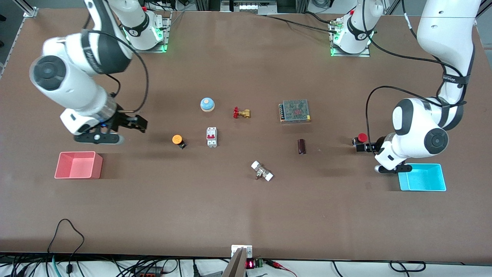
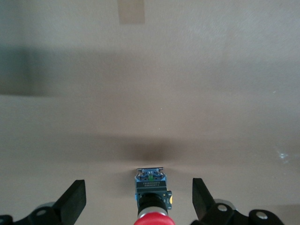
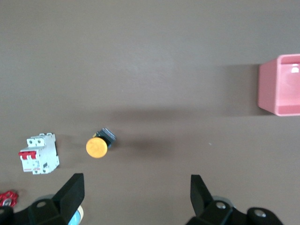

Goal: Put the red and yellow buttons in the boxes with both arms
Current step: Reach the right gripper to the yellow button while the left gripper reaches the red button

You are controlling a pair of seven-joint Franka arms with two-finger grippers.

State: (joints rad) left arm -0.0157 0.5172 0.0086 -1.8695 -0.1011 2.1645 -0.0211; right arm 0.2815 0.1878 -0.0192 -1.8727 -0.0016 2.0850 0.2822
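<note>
The red button (image 1: 362,137) lies on the table near the cyan box (image 1: 423,177), a little farther from the front camera than it. My left gripper (image 1: 359,144) is low around the button with its jaws wide open. In the left wrist view the red button (image 2: 151,190) sits between the fingers (image 2: 75,197) and touches neither; the gripper (image 2: 138,186) is open. The yellow button (image 1: 177,139) stands upright on the table. My right gripper (image 1: 139,124) hangs open and empty between it and the pink box (image 1: 78,165). The right wrist view shows the gripper (image 3: 135,180), yellow button (image 3: 96,147) and pink box (image 3: 281,86).
A blue-and-white bell (image 1: 207,104), a red-handled brass valve (image 1: 241,113), a white circuit breaker (image 1: 211,136), a mesh-topped power supply (image 1: 295,110), a dark cylinder (image 1: 301,146) and a white-ended fitting (image 1: 262,171) lie in the middle of the table.
</note>
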